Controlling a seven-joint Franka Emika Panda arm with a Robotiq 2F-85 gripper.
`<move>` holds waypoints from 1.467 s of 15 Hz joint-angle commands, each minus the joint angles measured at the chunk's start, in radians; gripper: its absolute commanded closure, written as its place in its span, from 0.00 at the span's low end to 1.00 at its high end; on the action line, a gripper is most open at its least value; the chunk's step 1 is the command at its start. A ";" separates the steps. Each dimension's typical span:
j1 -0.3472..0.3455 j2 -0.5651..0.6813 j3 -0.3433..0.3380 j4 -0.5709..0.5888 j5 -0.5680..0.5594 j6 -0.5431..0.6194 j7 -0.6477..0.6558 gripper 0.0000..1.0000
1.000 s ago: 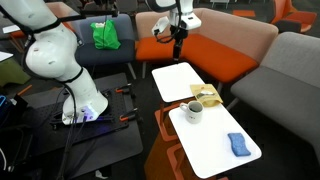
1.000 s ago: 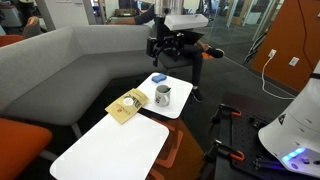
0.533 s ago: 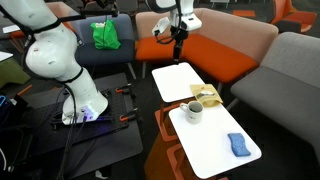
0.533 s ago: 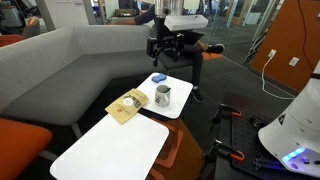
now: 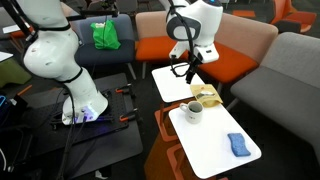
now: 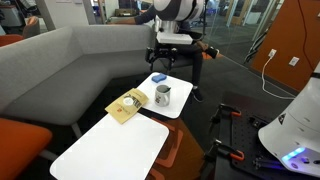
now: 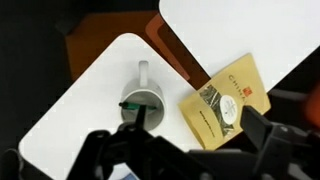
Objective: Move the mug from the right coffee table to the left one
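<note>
A white mug stands on a white coffee table, next to a yellow packet that bridges the gap to a second white table. Both exterior views show the mug, here too. My gripper hangs open and empty in the air above the tables, some way above the mug; it also shows in an exterior view. In the wrist view the mug lies straight below with a dark stick in it, the packet is beside it, and the open gripper frames the bottom edge.
A blue sponge lies on the mug's table, also seen in an exterior view. Orange and grey sofas wrap around the tables. A green bag stands on a chair. The robot's white base stands on a black plate.
The arm has swung from over the sofa back down and toward the tables, so the gripper now hangs above them. The mug, packet and sponge have not moved.
</note>
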 commanded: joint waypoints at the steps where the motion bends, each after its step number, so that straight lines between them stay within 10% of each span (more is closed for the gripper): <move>1: -0.012 0.146 0.003 0.156 0.090 -0.080 -0.020 0.00; 22: -0.090 0.569 -0.013 0.516 0.173 -0.194 0.059 0.00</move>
